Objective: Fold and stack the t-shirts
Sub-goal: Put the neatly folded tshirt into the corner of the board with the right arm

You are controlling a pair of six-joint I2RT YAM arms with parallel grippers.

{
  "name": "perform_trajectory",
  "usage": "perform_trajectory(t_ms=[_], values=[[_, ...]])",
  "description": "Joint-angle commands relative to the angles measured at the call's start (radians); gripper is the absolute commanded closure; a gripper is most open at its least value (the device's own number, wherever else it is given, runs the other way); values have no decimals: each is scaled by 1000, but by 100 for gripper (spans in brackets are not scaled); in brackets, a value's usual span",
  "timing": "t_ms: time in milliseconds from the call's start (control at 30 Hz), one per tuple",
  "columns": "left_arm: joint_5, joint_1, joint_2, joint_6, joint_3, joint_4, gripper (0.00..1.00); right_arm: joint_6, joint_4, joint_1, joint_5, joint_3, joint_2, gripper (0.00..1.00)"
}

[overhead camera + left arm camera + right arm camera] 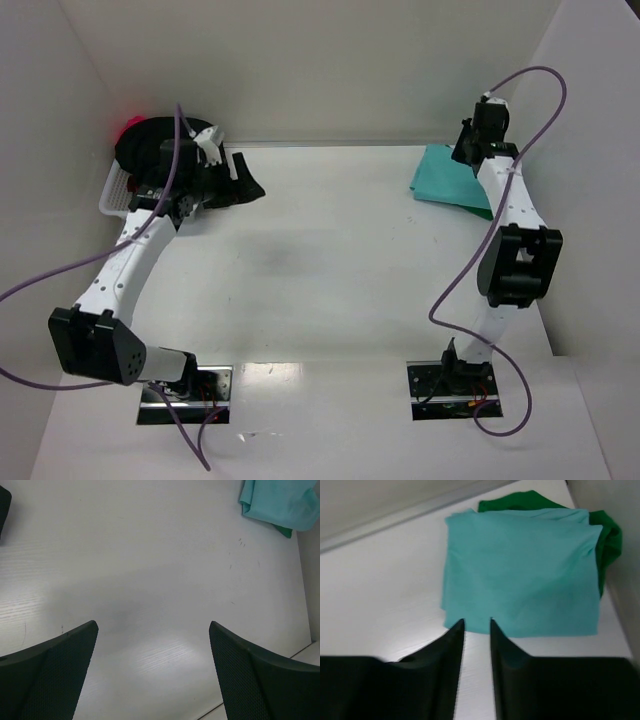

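Observation:
A folded light teal t-shirt lies on a dark green t-shirt at the table's back right corner. My right gripper hovers well above the teal shirt's near edge, its jaws a narrow gap apart with nothing between them. At the back left, a black t-shirt is heaped in a white basket, with a bit of red-pink t-shirt behind it. My left gripper is wide open and holds nothing. It is beside the black heap, over bare table.
White walls close the table in at the back and on both sides. The right wall stands close to the stacked shirts. Purple cables loop off both arms. The table's right edge shows in the left wrist view.

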Motion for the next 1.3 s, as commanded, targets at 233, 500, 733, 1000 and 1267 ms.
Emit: perform_trajectory(t_ms=[233,500,733,1000,1267], values=[[-56,15,-100,-18,3,-82,1,37,51,-75,118,72,275,90],[-102,34,-148,-18,-9,-107,1,56,-37,-103,306,134,428,90],[-91,55,-158,-18,-41,-79,1,65,-4,-103,288,52,260,77],[-147,98,-148,14,8,-39,1,91,135,-74,-109,-136,-215,29],[-76,98,-171,40,-39,65,1,125,102,51,-176,-331,-516,0]])
